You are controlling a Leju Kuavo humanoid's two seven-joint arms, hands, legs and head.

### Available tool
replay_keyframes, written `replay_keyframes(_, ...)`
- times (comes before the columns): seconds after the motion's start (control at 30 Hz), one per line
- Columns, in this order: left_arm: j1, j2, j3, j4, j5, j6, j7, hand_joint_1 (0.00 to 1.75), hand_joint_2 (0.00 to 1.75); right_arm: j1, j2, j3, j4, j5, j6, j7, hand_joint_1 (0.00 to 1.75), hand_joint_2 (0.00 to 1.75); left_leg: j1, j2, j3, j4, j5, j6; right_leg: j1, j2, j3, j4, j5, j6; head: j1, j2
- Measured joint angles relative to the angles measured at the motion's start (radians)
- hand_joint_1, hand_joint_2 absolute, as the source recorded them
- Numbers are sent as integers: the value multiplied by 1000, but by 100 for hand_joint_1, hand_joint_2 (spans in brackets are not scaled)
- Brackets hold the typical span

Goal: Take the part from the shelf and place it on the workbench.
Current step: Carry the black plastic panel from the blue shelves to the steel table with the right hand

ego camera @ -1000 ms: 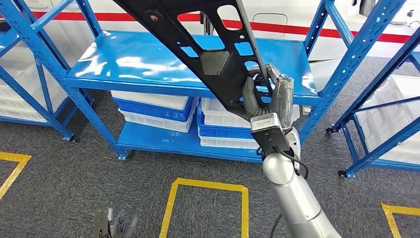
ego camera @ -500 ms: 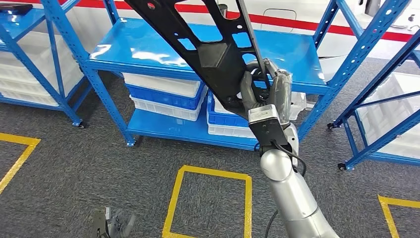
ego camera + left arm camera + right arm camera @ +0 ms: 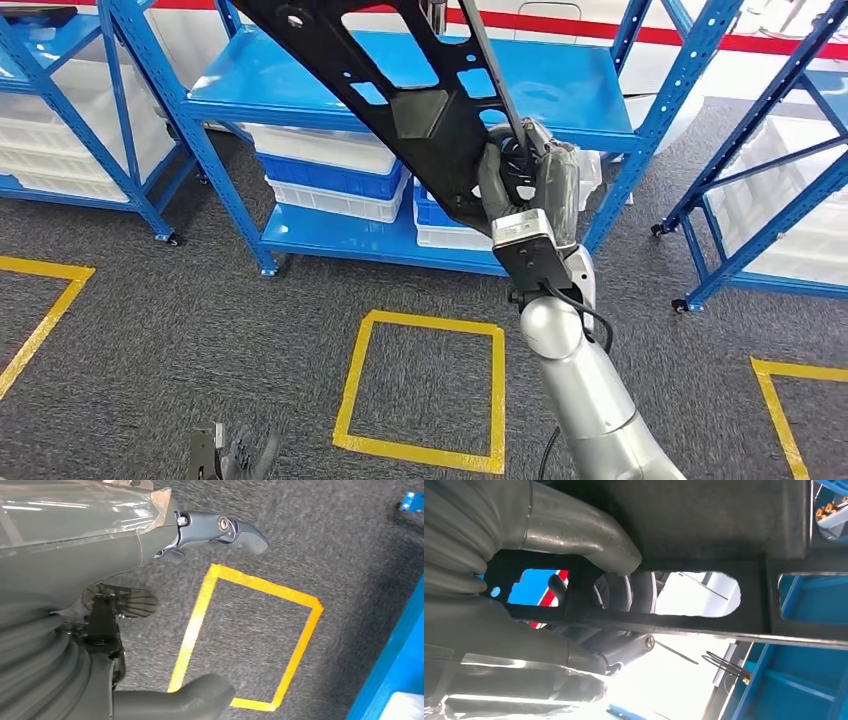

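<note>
— Above the shelf (image 3: 400, 95), where's the part (image 3: 400, 90)?
— Gripped in the right hand (image 3: 520, 180), off the shelf. The whole scene has slid since a second ago: the robot is turning, carrying it.
— Left hand (image 3: 165, 545)?
— Hanging empty, fingers apart. Workbench unseen.

Shelf (image 3: 400, 75) ahead; carpet (image 3: 150, 340) open.

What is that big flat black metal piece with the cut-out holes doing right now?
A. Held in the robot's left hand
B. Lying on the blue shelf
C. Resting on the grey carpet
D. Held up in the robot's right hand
D: the right hand grips the flat black metal part with cut-out holes at its lower end, lifted in front of the blue shelf, while the left hand hangs low, holding nothing.
</note>
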Motion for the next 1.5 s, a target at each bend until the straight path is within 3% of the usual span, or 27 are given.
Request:
replay_keyframes(0.03,1,0,0,0,3,-3,-4,0,175,-1,0,0,2,-2,1,-3,175,175,6,1,-14,70,-41,-9,-1,0,-14,0,11,-2,-1,0)
replay_keyframes(0.07,2,1,0,0,8,-10,-11,0,175,-1,0,0,6,-5,2,-5,175,175,13,1,-24,132,-57,-17,-2,0,-27,1,20,0,-1,0)
replay_keyframes(0.13,4,1,5,0,16,-24,-26,0,175,-3,0,0,15,-10,5,-7,175,175,27,2,-6,175,-21,-32,-6,-1,-51,4,38,10,-2,0)
replay_keyframes(0.17,4,2,7,0,18,-27,-32,0,175,-5,0,0,19,-12,6,-8,175,175,35,2,31,142,3,-39,-10,-1,-61,7,44,17,-2,0)
replay_keyframes(0.23,3,2,11,0,19,-27,-40,0,175,-13,0,0,26,-17,8,-8,175,175,43,0,133,12,7,-50,-14,-1,-78,17,53,29,-2,0)
replay_keyframes(0.27,1,2,11,-1,20,-27,-43,0,175,-19,0,-1,28,-19,9,-9,175,175,43,-1,170,-44,-6,-49,-13,-1,-85,22,57,36,-2,0)
replay_keyframes(0.33,-1,2,12,-1,22,-31,-47,0,175,-30,-1,-1,31,-25,9,-9,175,175,36,-5,195,-98,-28,-34,-8,-1,-98,27,65,50,-1,0)
replay_keyframes(0.47,4,3,15,-2,27,-37,-55,0,175,-33,-3,0,37,-33,9,-9,175,175,20,-5,186,-113,-21,-5,-5,0,-111,19,79,47,5,0)
replay_keyframes(0.6,6,3,17,-2,28,-45,-61,0,175,-32,-6,0,41,-37,9,-9,175,175,9,-4,176,-113,-10,12,-12,0,-116,9,98,66,5,0)
replay_keyframes(0.7,8,3,17,-2,29,-50,-64,0,175,-32,-10,-1,42,-38,9,-10,175,175,7,-4,171,-112,-6,19,-14,0,-118,5,106,73,5,0)
replay_keyframes(0.9,9,3,17,-2,28,-56,-71,0,175,-30,-13,-1,42,-40,8,-10,175,175,6,-3,170,-112,-5,21,-14,0,-119,4,110,79,4,0)
replay_keyframes(1.5,9,3,17,-2,26,-59,-73,0,175,-19,-22,-6,42,-41,6,-10,175,175,8,1,167,-112,-4,20,-12,2,-126,8,110,79,4,0)
